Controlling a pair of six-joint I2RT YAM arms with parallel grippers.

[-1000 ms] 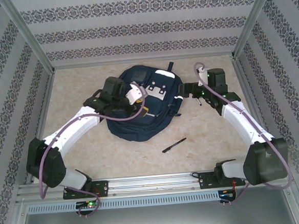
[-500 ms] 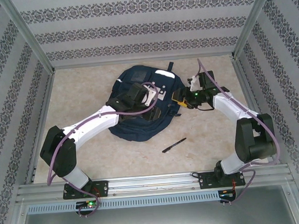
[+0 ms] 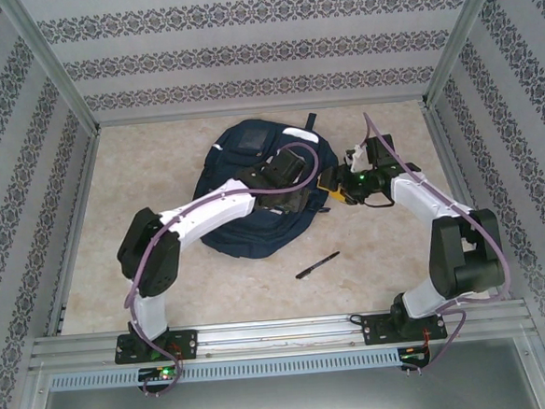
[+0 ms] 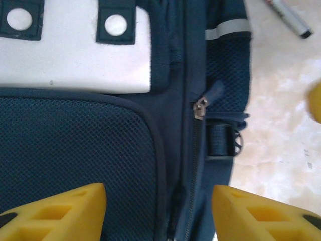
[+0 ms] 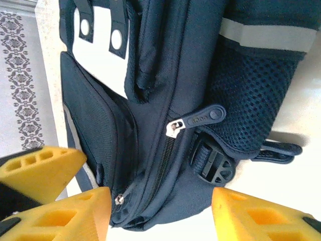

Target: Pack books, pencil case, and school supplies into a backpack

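While both arms lean in toward the middle, the pale table [image 3: 165, 268] holds a big dark blue backpack [image 3: 250, 145], which lies flat a bit toward the far side. The left arm [image 3: 203, 214] reaches over the backpack from the near left. The right arm [image 3: 422, 199] bends in from the right and stops just beside the backpack's right edge.

The left gripper [image 4: 158, 193] hangs over the front of the backpack. Its two yellow fingers [image 4: 65, 211] are spread apart, and nothing is held between them. Under them are a dark net pocket [image 4: 75, 150] and a long zipper [image 4: 194, 145], which runs up through the gap between the fingers. A white patch [image 4: 75, 55] sits just past the pocket.

The right gripper [image 5: 160, 198] is at the backpack's side. Its yellow fingers [image 5: 261, 216] are spread wide too and hold nothing. The backpack's corner shows in the gap between them, but I cannot tell if they touch it.

One black pen [image 3: 317, 265] lies alone on the table, nearer the front and well apart from the backpack. The end of a second pen [image 4: 287, 12] lies on the table just beside the backpack's right edge.

A small zipper pull [image 4: 200, 108] sits on the zipper, and a black buckle [image 4: 223, 139] is just beside it on the backpack's side.
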